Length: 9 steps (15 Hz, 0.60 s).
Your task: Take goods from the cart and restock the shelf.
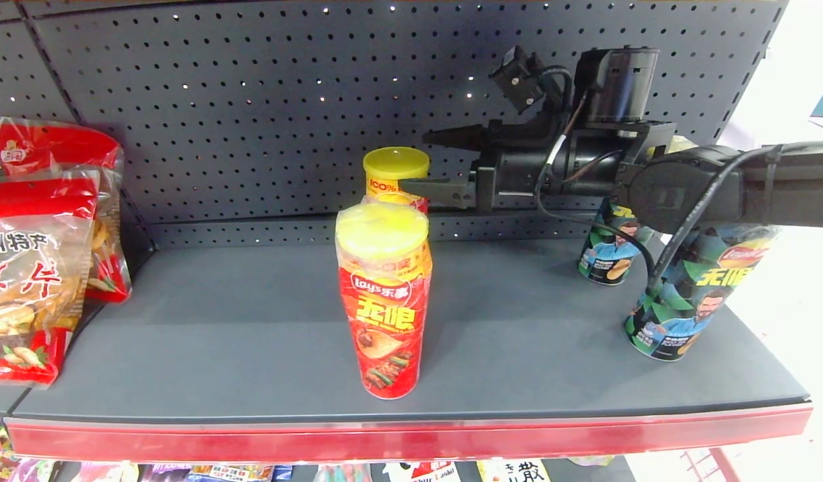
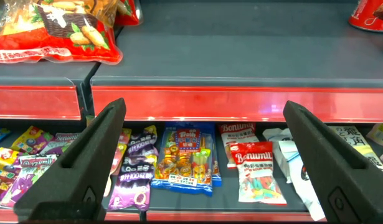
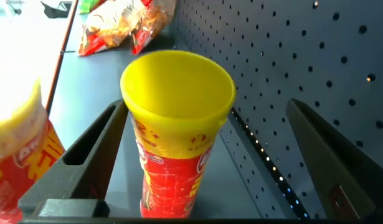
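Two red chip cans with yellow lids stand on the grey shelf (image 1: 237,335), one behind the other. The front can (image 1: 384,301) is wrapped in clear film. The rear can (image 1: 394,173) stands close to the pegboard back. My right gripper (image 1: 414,161) is open at the rear can's top, one finger on each side. In the right wrist view the rear can (image 3: 175,143) sits between the fingers of the right gripper (image 3: 203,106) with a gap on both sides. My left gripper (image 2: 205,106) is open and holds nothing, level with the shelf's red front edge (image 2: 241,102).
Two green-and-blue chip cans (image 1: 692,301) (image 1: 609,251) stand at the shelf's right end under my right arm. Red snack bags (image 1: 36,268) lean at the left end. Candy bags (image 2: 191,162) fill the shelf below. Open grey surface lies either side of the red cans.
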Motion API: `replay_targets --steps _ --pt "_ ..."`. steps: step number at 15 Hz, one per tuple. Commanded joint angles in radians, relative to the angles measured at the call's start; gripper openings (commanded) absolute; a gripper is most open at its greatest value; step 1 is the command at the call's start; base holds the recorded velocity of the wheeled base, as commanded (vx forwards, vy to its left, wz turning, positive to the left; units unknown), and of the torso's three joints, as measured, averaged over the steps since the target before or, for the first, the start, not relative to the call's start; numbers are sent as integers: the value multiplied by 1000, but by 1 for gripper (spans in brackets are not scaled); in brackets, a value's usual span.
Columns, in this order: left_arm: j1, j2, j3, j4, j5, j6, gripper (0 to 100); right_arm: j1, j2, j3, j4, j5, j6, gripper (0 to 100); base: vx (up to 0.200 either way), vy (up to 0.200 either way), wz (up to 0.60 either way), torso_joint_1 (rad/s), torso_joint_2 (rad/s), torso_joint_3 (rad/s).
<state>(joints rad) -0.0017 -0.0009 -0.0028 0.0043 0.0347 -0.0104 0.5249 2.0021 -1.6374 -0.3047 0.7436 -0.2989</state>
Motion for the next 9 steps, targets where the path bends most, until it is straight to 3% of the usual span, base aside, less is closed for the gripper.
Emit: replay_targets --steps 1,9 --pt "0 1 0 0 1 0 100 3 -16 -7 -2 0 6 100 0 0 0 0 0 0" --pt "0 1 1 0 1 0 100 6 -74 -47 -2 -1 20 100 0 0 0 0 0 0"
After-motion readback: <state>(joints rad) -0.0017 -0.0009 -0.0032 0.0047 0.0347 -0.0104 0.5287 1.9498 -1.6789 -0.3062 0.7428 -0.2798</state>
